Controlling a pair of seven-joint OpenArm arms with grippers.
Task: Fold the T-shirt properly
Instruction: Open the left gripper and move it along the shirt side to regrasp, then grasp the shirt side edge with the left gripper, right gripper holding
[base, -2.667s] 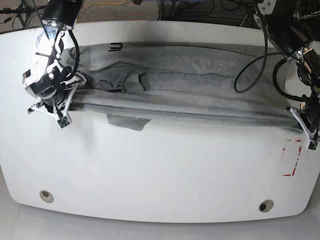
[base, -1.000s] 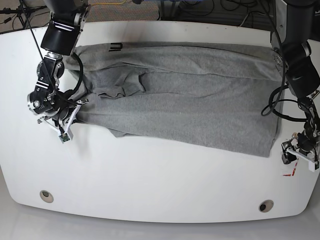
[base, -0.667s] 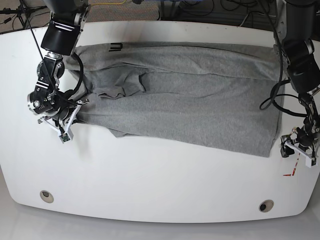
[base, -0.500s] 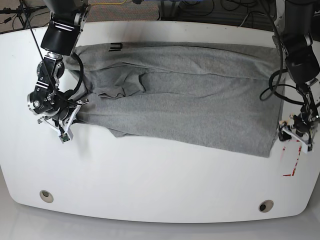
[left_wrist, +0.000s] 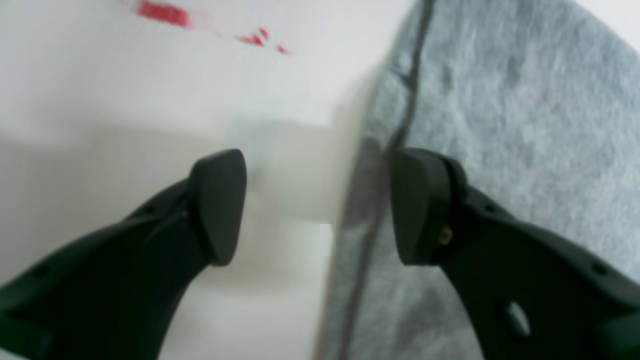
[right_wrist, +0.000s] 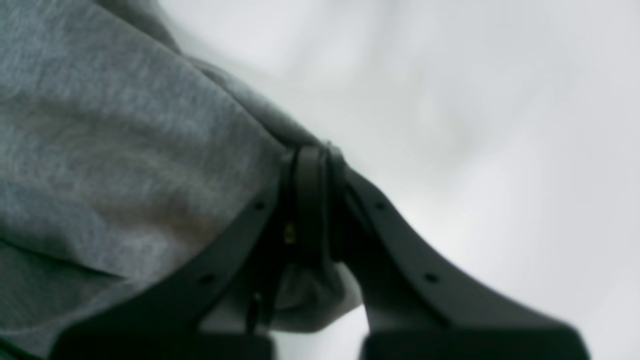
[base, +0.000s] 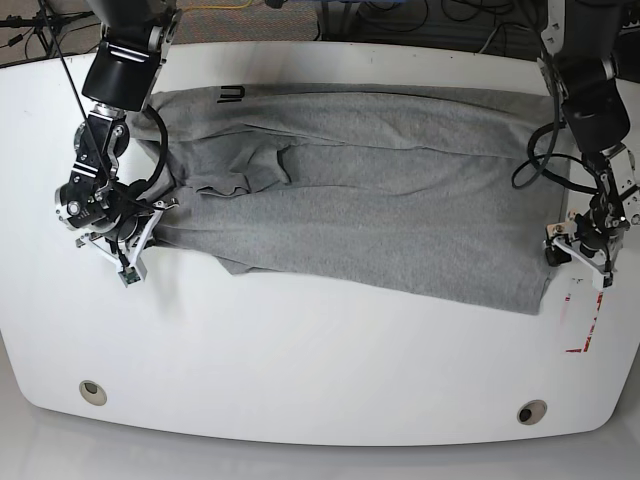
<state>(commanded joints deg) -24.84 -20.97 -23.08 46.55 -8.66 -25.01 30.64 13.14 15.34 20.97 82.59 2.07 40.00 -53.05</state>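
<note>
The grey T-shirt (base: 380, 200) lies spread across the white table (base: 300, 360), with a bit of black print (base: 232, 95) at its far left corner. My right gripper (base: 150, 215) is at the shirt's left edge. The right wrist view shows it (right_wrist: 310, 190) shut on a fold of the shirt (right_wrist: 125, 150). My left gripper (base: 572, 255) is at the shirt's right edge. The left wrist view shows it (left_wrist: 317, 205) open, with one finger (left_wrist: 420, 205) over the shirt's hem (left_wrist: 500, 125) and the other over bare table.
Red tape marks (base: 588, 325) lie on the table near its right edge, also seen in the left wrist view (left_wrist: 165, 12). Two round holes (base: 92, 392) (base: 532, 411) sit near the front edge. Cables hang behind the table's far edge.
The shirt, earlier held taut by both grippers, now lies flat. My left gripper has let go and moved from near the red tape back to the shirt's right edge. The right arm stayed put.
</note>
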